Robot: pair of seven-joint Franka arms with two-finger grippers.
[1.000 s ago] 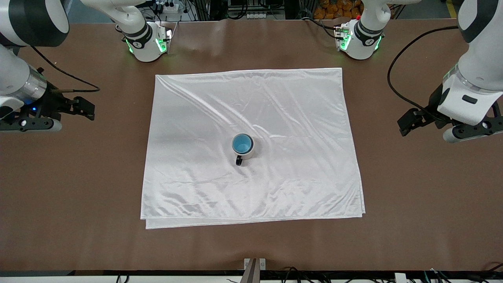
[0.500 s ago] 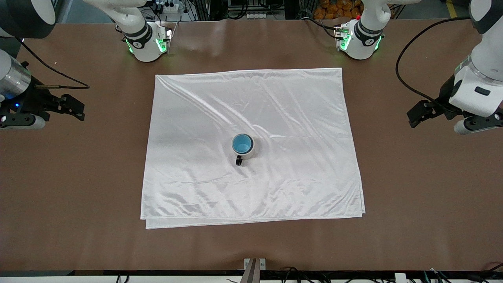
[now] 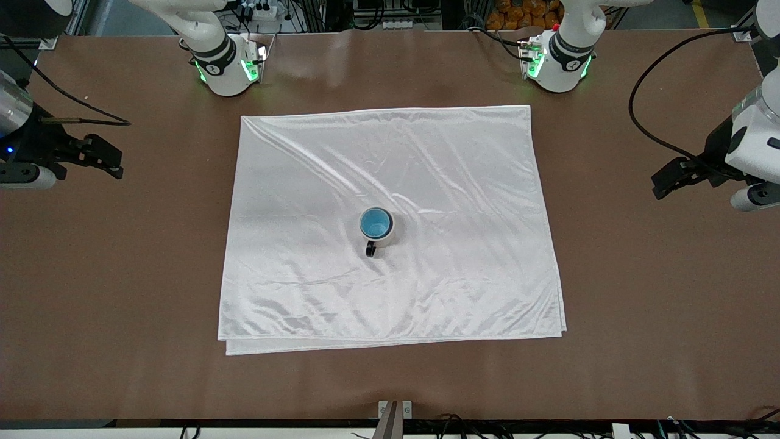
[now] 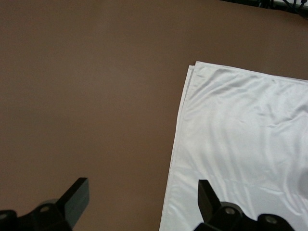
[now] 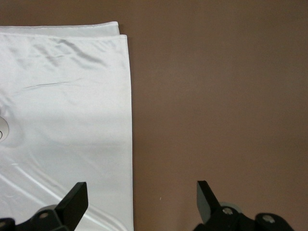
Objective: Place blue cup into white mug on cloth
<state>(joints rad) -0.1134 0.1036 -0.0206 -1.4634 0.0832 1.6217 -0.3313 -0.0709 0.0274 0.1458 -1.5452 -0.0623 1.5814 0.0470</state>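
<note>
- Blue cup [image 3: 375, 223] sits nested in the white mug [image 3: 382, 235] on the cloth [image 3: 463, 201]; placement looks complete.
- Left gripper [image 3: 670, 178] and right gripper [image 3: 105, 160], both spread empty, have drawn outward, well apart from the mug.

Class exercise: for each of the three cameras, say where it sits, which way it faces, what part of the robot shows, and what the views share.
Front view: high across the table, facing both bases; shows the blue cup in the white mug, both arms.
Left wrist view: on the left wrist, looking down past the open left gripper.
Right wrist view: likewise, past the open right gripper.
All share the cloth.
</note>
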